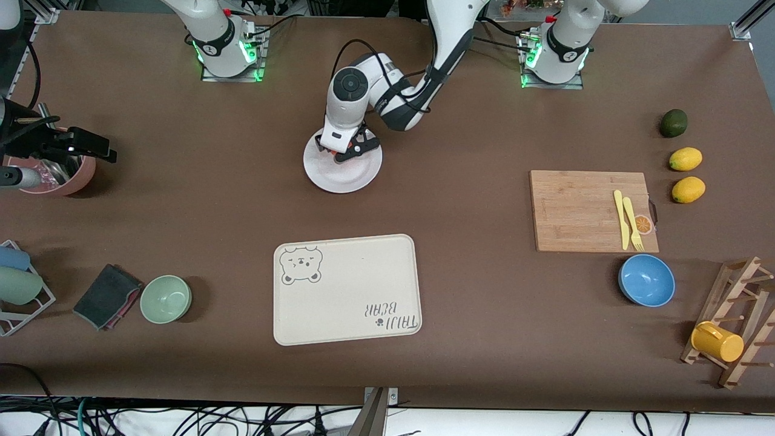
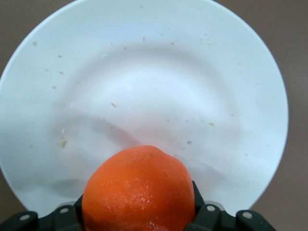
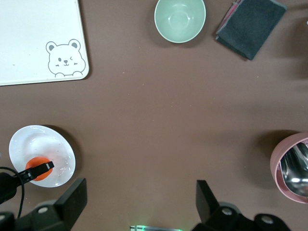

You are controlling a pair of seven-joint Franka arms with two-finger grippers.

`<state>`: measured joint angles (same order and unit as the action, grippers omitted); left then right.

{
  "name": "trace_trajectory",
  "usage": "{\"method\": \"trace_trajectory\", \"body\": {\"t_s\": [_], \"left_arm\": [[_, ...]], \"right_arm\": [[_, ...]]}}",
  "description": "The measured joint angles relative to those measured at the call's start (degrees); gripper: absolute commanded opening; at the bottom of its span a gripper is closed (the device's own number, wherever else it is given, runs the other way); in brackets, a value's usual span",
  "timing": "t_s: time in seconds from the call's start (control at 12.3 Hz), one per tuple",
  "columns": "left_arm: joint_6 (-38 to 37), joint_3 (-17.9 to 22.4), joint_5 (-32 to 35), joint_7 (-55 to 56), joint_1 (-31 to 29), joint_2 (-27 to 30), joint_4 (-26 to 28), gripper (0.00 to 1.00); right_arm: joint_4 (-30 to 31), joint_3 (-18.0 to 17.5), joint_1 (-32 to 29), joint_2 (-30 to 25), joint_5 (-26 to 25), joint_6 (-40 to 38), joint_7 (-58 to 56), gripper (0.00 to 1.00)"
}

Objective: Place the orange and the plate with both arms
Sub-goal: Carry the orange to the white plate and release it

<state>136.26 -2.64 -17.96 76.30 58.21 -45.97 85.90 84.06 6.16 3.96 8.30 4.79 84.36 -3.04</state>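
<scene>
Left claw [image 1: 346, 151] is clamped on the small round bright orange fruit [image 2: 139, 190], hanging directly over the glossy round white plate [image 2: 159, 72], near its rim; release is straight down. Right claw [image 3: 137, 202] is spread wide and empty, waiting over bare brown bench [image 3: 163, 125] toward the right arm's end.
</scene>
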Motion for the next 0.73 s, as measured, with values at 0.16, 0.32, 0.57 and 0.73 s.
{"method": "trace_trajectory", "body": {"t_s": [0.16,0.32,0.57,0.73], "left_arm": [[0.0,0.3,2.9,0.0,0.0,-0.5,-0.3,1.0],[-0.2,0.4,4.7,0.2,0.0,-0.5,-0.8,1.0],[-6.8,2.8,4.7,0.5,-0.3,0.4,-2.4,1.0],[-20.3,4.6,4.7,1.1,-3.4,4.8,-4.0,1.0]], "right_arm": [[0.0,0.0,0.0,0.0,0.0,0.0,0.0,1.0],[0.0,0.0,0.0,0.0,0.0,0.0,0.0,1.0],[0.0,0.0,0.0,0.0,0.0,0.0,0.0,1.0],[0.0,0.0,0.0,0.0,0.0,0.0,0.0,1.0]]}}
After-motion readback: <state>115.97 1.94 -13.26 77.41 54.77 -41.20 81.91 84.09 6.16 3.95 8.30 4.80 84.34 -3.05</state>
